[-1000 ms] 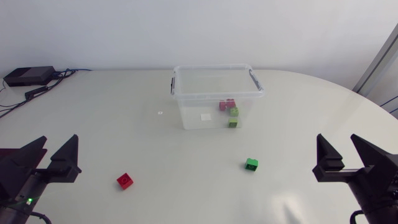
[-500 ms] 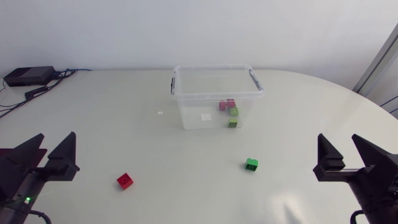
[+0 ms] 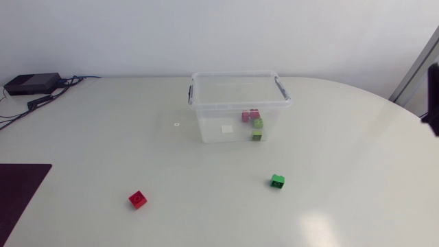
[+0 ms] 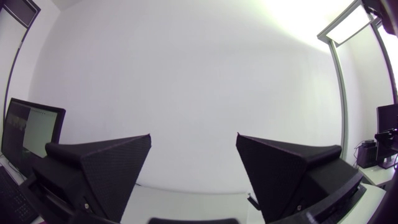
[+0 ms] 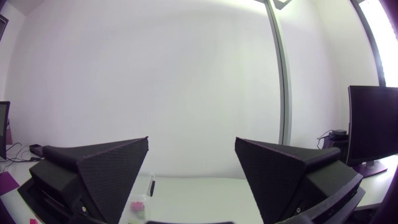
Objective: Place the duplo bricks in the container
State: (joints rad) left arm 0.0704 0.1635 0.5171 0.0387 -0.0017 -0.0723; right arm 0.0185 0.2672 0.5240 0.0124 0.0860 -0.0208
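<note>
Holding nothing, I had left gripper (image 4: 193, 143), right gripper (image 5: 191, 140) spread wide, ready: red brick (image 3: 137, 199), green brick (image 3: 277, 181) lay loose outside container (image 3: 233, 74).

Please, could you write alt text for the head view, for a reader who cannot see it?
An open clear container stands at the middle of a white table, with a few red and green bricks inside. Nearer the camera, a loose red brick and a loose green brick lie on the table, well apart.
</note>
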